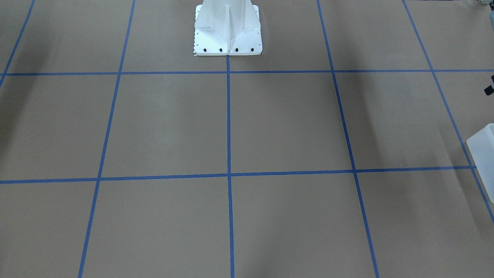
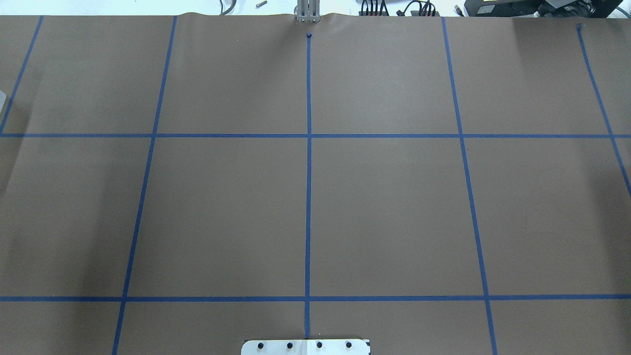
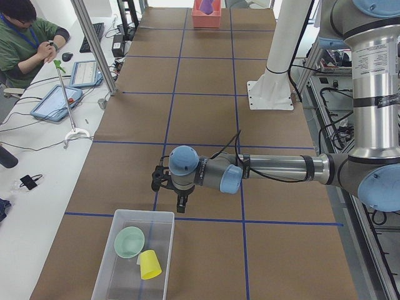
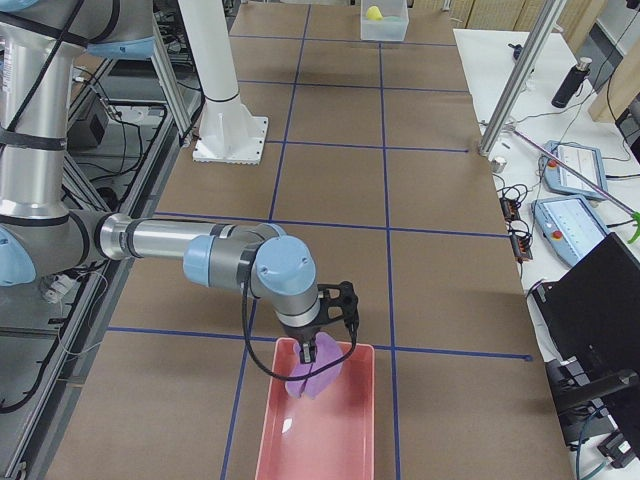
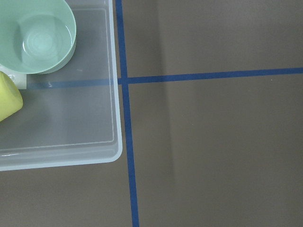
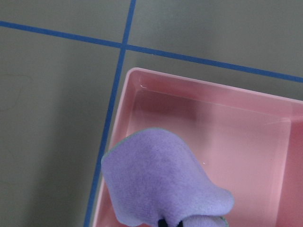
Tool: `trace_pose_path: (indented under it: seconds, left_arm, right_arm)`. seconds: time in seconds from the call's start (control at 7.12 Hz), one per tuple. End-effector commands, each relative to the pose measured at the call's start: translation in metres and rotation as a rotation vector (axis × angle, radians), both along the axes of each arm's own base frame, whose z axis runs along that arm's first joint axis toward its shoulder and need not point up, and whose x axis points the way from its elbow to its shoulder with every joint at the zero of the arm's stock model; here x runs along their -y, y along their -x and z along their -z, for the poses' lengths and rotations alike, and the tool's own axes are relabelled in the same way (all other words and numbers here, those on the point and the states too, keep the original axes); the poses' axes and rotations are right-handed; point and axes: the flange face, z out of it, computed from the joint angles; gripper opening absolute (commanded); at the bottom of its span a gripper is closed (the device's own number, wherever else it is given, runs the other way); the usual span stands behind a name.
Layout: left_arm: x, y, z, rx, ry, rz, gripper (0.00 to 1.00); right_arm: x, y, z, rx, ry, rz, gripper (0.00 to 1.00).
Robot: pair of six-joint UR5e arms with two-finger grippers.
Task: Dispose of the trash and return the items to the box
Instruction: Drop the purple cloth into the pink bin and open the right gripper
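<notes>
The box (image 3: pixel 164 220), translucent milky-white, stands at the table's end on my left. It holds a mint-green bowl (image 3: pixel 129 242) and a yellow cup (image 3: pixel 150 264). The left wrist view shows the box's corner (image 5: pixel 114 142), the bowl (image 5: pixel 35 35) and the cup (image 5: pixel 7 101), but no fingers. My left gripper (image 3: pixel 181 204) hovers over the table just beyond the box; it is open. My right gripper (image 4: pixel 318 345) is shut on a purple cloth (image 6: pixel 161 187) that hangs over the pink bin (image 6: pixel 142 94) at the opposite end.
The white metal stand (image 1: pixel 227 29) is bolted at the robot's side of the table. Blue tape lines grid the brown table cover. A person (image 3: pixel 28 37), tablets and cables are on the side bench. Only a corner of the box (image 1: pixel 484 150) shows in the front-facing view.
</notes>
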Motion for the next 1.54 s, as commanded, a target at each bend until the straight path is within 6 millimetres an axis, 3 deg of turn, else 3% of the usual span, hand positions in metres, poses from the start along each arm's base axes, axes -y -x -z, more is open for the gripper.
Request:
trace_pose_path:
  seconds: [0.0,0.28,0.42,0.84,0.98,1.12,1.26,1.4]
  left_arm:
    - [0.001,-0.001,0.001,0.000,0.000,-0.001,0.98]
    - [0.005,-0.001,0.004,-0.001,-0.004,-0.001,0.98]
    - [0.006,-0.002,0.003,-0.001,-0.004,-0.002,0.99]
    - [0.009,-0.002,0.002,0.000,-0.001,-0.002,0.98]
    - [0.010,-0.002,0.000,0.000,0.002,-0.002,0.98]
    - [0.010,-0.002,0.000,0.000,0.004,-0.001,0.98]
    - [0.010,-0.002,0.000,0.000,0.006,0.001,0.99]
    - [0.010,-0.002,0.001,-0.001,0.006,0.002,0.98]
  right_arm:
    - [-0.015,-0.016,-0.039,-0.025,0.000,0.023,0.00]
    - [-0.006,-0.016,-0.055,-0.026,0.002,0.007,0.00]
    - [-0.002,-0.015,-0.052,-0.024,0.027,-0.036,0.33]
    - [0.006,-0.011,-0.043,-0.023,0.020,-0.054,0.70]
    - [0.026,-0.016,-0.028,-0.023,-0.010,-0.058,0.84]
    - [0.049,-0.010,-0.011,0.000,0.019,-0.111,0.86]
    - [0.075,0.012,0.005,0.020,0.080,-0.163,0.87]
    - [0.109,0.039,0.031,0.059,0.151,-0.229,1.00]
